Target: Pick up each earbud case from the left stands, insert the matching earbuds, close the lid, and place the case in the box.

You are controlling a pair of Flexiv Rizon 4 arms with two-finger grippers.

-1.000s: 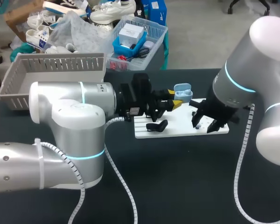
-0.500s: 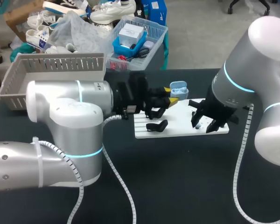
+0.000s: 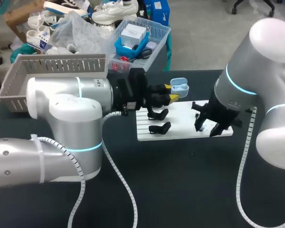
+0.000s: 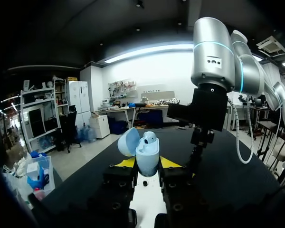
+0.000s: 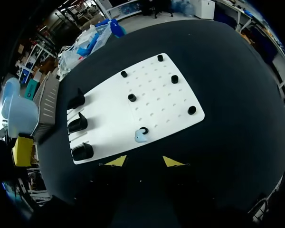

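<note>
A light blue earbud case [image 3: 179,87] with its lid open hangs above the back edge of the white board [image 3: 180,127], and my left gripper [image 3: 171,96] is shut on it. In the left wrist view the case [image 4: 147,156] stands upright between the yellow tips, one earbud [image 4: 150,137] seated inside, my left gripper [image 4: 147,164] clamping its lower body. My right gripper [image 3: 213,125] hovers over the board's right part. It is open [image 5: 143,162], and a loose light blue earbud [image 5: 141,137] lies ahead of it by a black peg [image 5: 144,129].
Three black stands [image 5: 78,124] line the board's left side, all bare, and several black pegs [image 5: 132,97] dot its right half. A grey slatted basket [image 3: 52,71] sits at the table's back left. Dark tabletop [image 3: 180,180] spreads in front of the board.
My left gripper has carried the open case a little to the left and toward the back. My right gripper has stayed over the board.
</note>
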